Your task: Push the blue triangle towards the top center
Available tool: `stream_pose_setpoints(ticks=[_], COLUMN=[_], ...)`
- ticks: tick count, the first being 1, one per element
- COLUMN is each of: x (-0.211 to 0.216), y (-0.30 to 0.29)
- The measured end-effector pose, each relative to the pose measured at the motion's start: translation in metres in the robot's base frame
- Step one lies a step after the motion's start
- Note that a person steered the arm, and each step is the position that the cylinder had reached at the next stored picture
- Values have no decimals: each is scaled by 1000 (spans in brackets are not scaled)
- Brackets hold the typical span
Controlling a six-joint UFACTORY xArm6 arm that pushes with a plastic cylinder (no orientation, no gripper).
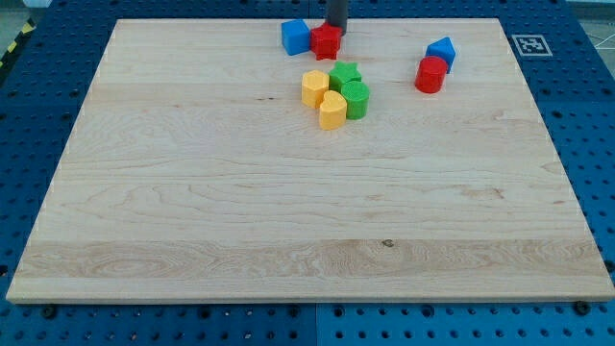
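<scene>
The blue triangle (441, 52) sits near the view's top right, touching a red cylinder (431, 75) just below it on its left. My tip (336, 29) is at the view's top centre, right behind a red star-shaped block (326, 42) and seemingly touching it. The tip is well to the left of the blue triangle, with bare board between them. A blue cube (295, 37) stands against the red star's left side.
A cluster sits below the tip: a green star (344, 74), a green cylinder (356, 99), a yellow hexagon (314, 87) and a yellow heart-like block (332, 111). The wooden board (288, 211) ends close behind the tip.
</scene>
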State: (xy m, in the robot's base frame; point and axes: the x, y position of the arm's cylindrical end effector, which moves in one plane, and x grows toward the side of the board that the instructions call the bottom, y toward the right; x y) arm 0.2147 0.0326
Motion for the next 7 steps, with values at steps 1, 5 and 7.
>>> stream_pose_setpoints(ticks=[1,5,7], x=[-10,50,95], y=[-11,198,203])
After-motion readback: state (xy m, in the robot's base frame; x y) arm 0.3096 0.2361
